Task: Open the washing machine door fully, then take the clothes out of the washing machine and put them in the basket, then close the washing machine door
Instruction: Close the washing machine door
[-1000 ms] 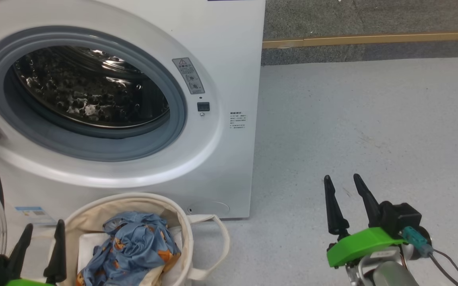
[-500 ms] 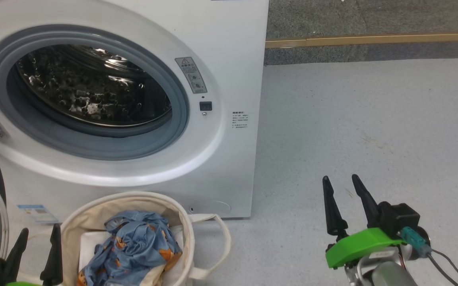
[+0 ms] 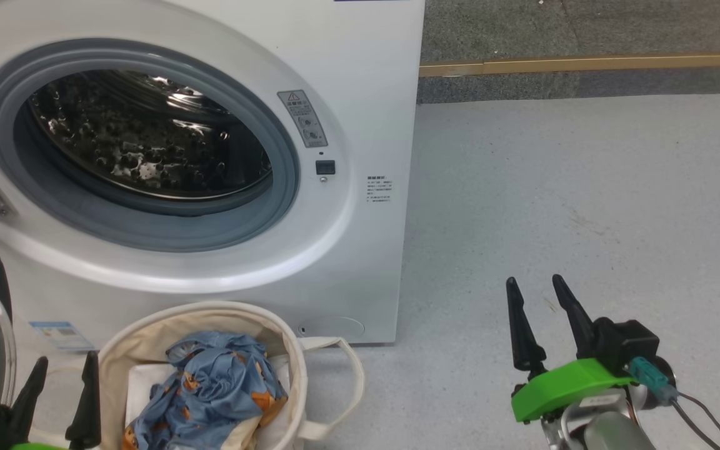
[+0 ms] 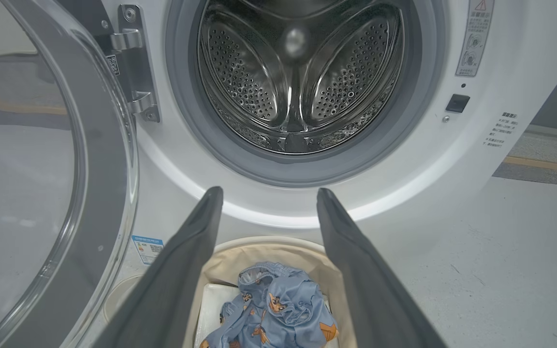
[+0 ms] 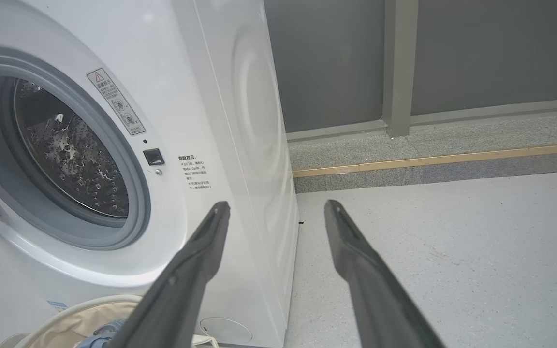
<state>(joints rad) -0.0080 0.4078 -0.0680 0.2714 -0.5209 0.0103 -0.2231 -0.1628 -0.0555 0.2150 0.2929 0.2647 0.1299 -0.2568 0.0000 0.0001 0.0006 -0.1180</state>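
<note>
The left hand [image 3: 65, 362] hovers empty, fingers well spread, just beside the basket [image 3: 210, 306], where the clothes [image 3: 210, 381] lie heaped. The right hand [image 3: 535, 281], likewise spread and empty, hangs over the floor [image 3: 585, 187] well to the right. Beyond them the door [image 4: 107, 145] stands swung out on the left and the drum [image 4: 298, 72] of the washer [image 3: 360, 94] looks empty, so unloading seems done and closing the door is the step in hand. That likely calls for the left hand to get behind the door's rim and push it round to the latch.
</note>
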